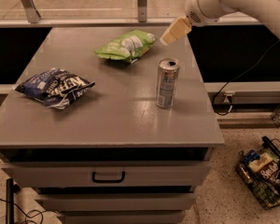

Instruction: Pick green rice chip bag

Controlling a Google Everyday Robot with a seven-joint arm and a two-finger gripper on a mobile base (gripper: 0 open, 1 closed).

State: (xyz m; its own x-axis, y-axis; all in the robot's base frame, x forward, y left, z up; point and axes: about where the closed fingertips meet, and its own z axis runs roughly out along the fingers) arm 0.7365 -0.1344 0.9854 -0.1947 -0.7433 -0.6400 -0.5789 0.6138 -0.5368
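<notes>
Seemingly apart, green rice chip bag (pixel 126 45) lies just beside tool (pixel 166 38).

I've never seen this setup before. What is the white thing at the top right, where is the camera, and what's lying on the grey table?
The white thing is a robot's single arm. Its tan-tipped gripper hangs above the table's far right edge, just right of the green rice chip bag it is meant to pick. It holds nothing that I can see. The one camera looks down on the grey table from its drawer side. Also on it: a dark blue-and-white chip bag at left and an upright can. A wire basket sits on the floor.
</notes>
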